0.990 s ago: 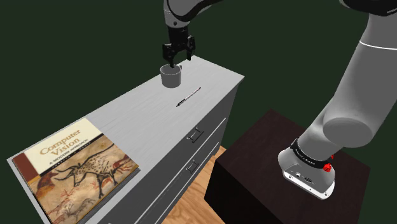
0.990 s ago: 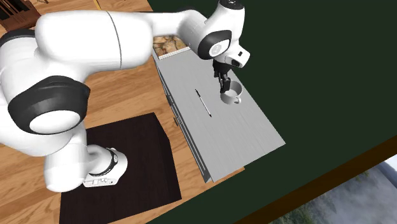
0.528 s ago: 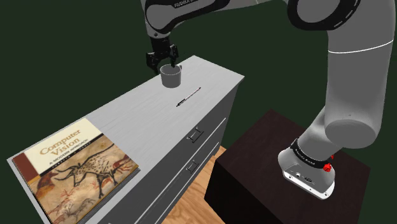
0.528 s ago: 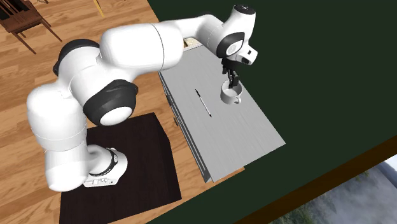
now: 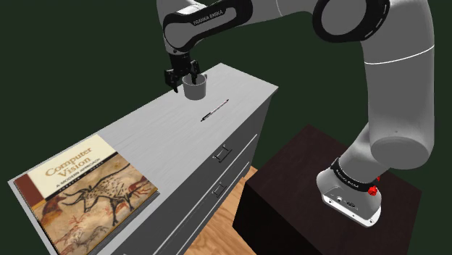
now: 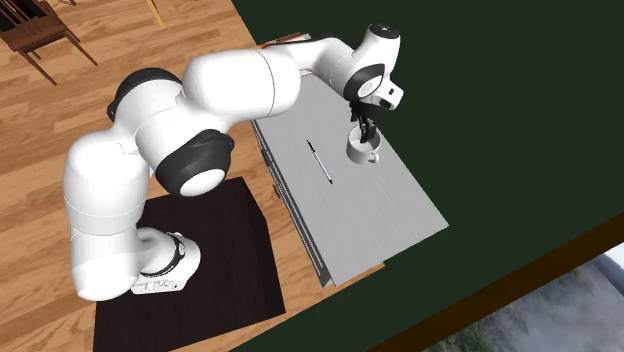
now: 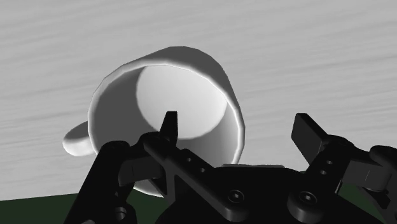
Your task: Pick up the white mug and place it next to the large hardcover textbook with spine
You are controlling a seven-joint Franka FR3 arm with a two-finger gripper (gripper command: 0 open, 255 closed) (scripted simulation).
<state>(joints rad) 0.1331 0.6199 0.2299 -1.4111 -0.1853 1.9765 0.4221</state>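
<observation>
The mug now has the pincer astride its wall. Over the last second the pincer swung round and sank to the rim, and it is open, with one finger inside the cup and one outside, not yet clasping. Closing looks to be next. The mug stands unmoved near the worktop's far end, a pen lies just beside it, and the textbook lies at the opposite end.
</observation>
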